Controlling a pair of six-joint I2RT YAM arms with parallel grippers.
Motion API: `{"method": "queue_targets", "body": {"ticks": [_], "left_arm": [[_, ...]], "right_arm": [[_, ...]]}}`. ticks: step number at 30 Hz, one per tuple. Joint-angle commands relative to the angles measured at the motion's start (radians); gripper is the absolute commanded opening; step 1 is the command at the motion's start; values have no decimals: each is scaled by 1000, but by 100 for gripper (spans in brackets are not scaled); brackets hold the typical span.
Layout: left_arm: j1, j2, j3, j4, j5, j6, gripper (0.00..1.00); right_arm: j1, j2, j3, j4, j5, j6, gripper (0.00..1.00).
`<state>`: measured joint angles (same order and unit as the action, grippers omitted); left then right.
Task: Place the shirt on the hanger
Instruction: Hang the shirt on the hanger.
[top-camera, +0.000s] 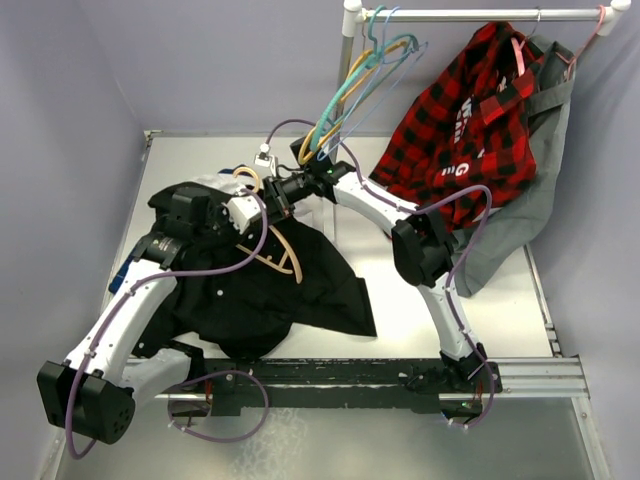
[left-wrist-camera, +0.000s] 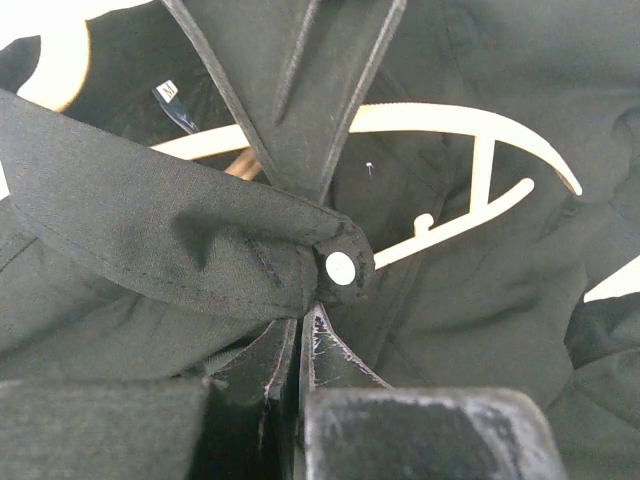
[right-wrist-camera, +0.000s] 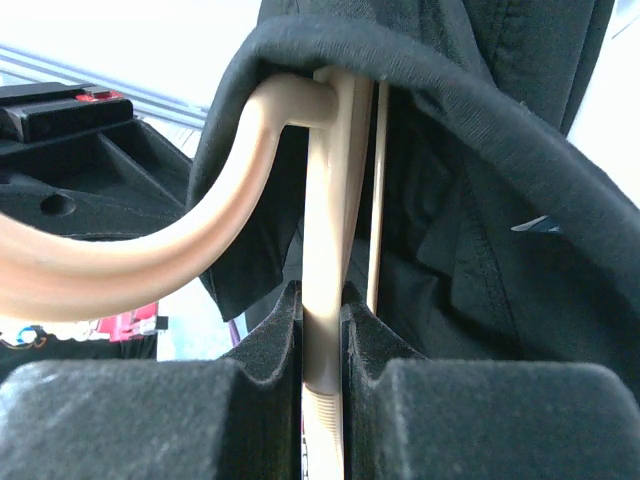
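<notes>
The black shirt lies spread on the table's left half. The tan hanger lies partly inside it, its hook sticking out at the collar. My left gripper is over the collar and shut on the shirt's front edge, just below a white button; in its wrist view the hanger's arm shows under the fabric. My right gripper is shut on the hanger's arm; in its wrist view the collar drapes over the hanger's shoulder.
A clothes rail at the back right holds a red-and-black plaid shirt, a grey garment and several teal and yellow hangers. White cloth shows behind the shirt. A black rail runs along the near edge.
</notes>
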<state>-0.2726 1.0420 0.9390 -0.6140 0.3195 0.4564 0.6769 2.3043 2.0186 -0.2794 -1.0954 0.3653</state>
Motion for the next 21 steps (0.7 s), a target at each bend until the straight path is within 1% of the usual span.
{"method": "queue_targets", "body": {"ticks": [1,7,12,13,14,15,16,17,18,21], "left_arm": [[-11,-13,16,-38,2,45,0],[-11,-30,-41,-84,30,71,0],[-11,-43,-3,-131,52,93,0],[-12,-46,9,-142,56,99,8],[-11,-46,24,-151,53,107,33],[-10,-47,42,-159,38,116,69],[-11,-50,71,-161,9,125,97],[-11,-56,96,-154,-17,134,100],[-11,-67,119,-150,-33,157,99],[-9,-98,166,-116,-56,288,99]], "right_arm": [[-18,0,74,30,-41,12,0],[-24,27,133,28,-37,22,0],[-33,-13,27,154,-29,35,0],[-37,-20,9,172,-28,38,0],[-41,-23,-3,179,-28,35,0],[-45,-26,-11,181,-29,27,0],[-49,-32,-22,182,-26,16,0],[-52,-39,-33,184,-17,5,0],[-54,-47,-47,185,-8,-11,0],[-57,-76,-88,202,16,-50,0]]}}
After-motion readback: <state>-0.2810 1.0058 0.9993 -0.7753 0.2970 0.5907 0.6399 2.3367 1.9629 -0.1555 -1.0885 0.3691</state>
